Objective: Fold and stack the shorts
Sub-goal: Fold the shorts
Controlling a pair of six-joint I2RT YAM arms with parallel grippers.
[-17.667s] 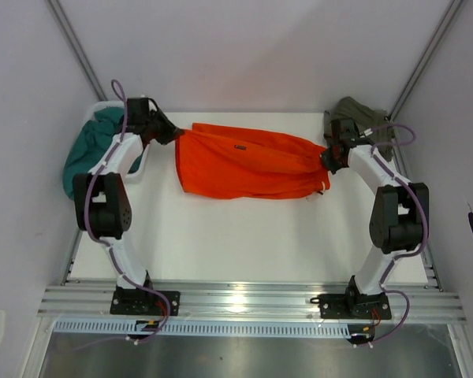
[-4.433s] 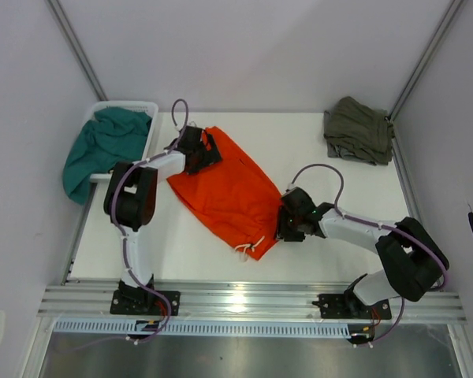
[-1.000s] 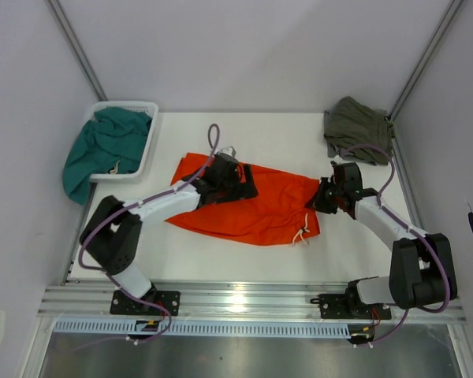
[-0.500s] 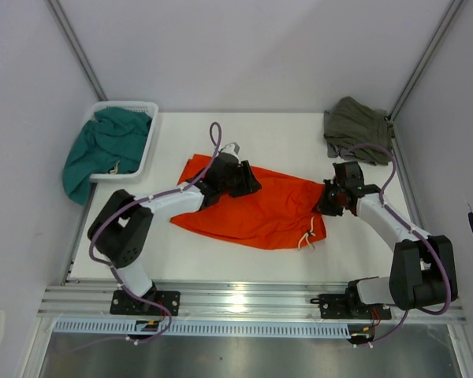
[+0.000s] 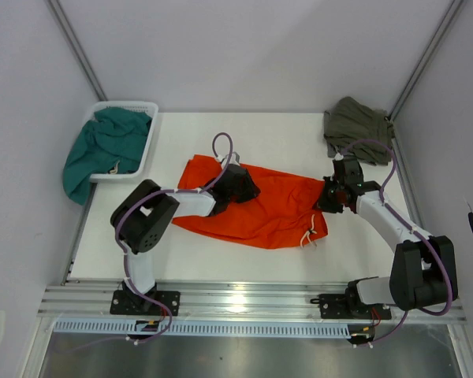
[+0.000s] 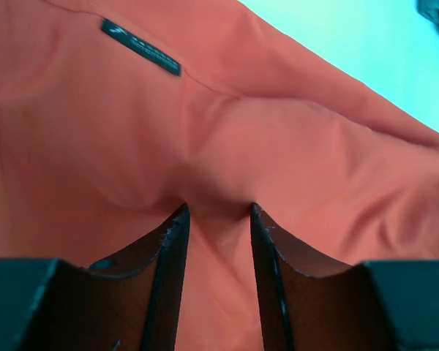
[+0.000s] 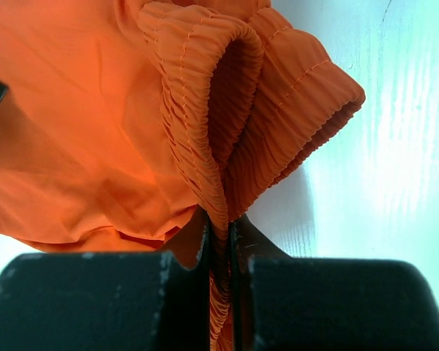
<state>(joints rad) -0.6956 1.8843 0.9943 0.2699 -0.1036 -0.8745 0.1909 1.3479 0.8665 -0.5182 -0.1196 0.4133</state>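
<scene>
The orange shorts lie spread across the middle of the table, waistband to the right, with a white drawstring at the near right corner. My left gripper presses down on the upper middle of the fabric. In the left wrist view its jaws stand partly apart with orange cloth bunched between them, and a dark tag lies beyond. My right gripper is at the right end of the shorts. In the right wrist view it is shut on the gathered waistband.
A folded olive-green garment lies at the back right corner. A teal garment hangs out of a white basket at the back left. Grey walls close in both sides, and a metal rail runs along the near edge.
The left gripper's jaws have narrowed onto the fabric and its arm has folded in closer. The right gripper has drawn the waistband slightly to the right and back.
</scene>
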